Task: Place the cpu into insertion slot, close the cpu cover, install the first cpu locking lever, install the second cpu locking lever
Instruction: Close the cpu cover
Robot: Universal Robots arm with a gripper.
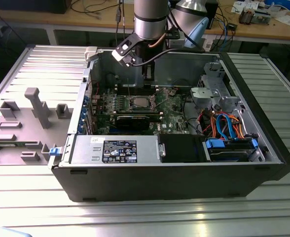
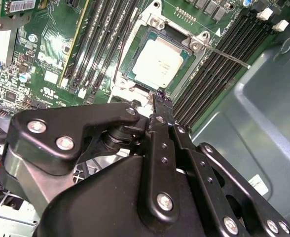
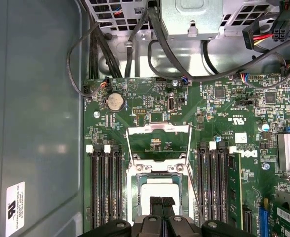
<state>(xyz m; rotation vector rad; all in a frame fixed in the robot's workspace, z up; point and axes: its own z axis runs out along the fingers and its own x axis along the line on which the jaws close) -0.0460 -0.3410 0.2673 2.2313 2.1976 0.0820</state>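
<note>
The cpu (image 2: pixel 160 61), a square chip with a silver-grey top, lies flat in the insertion slot (image 2: pixel 197 42) on the green board; both wrist views show it, and it also appears as the cpu (image 3: pixel 159 188) and the cpu (image 1: pixel 140 102). Beyond the socket the cpu cover (image 3: pixel 159 129), a thin silver frame, stands flipped open. A thin locking lever (image 2: pixel 229 55) sticks out free beside the socket. My gripper (image 3: pixel 162 201) hangs just above the chip's near edge, its black fingers shut together with nothing between them. It also shows as my gripper (image 2: pixel 162 98) and my gripper (image 1: pixel 148 79).
Black memory slots (image 3: pixel 104 187) flank the socket on both sides. The grey case wall (image 3: pixel 36 123) is close by. A power supply (image 1: pixel 116 149), a drive cage (image 1: pixel 231 148) and loose orange and blue cables (image 1: pixel 224 123) fill the case's front. A grey fixture (image 1: pixel 36 106) stands outside.
</note>
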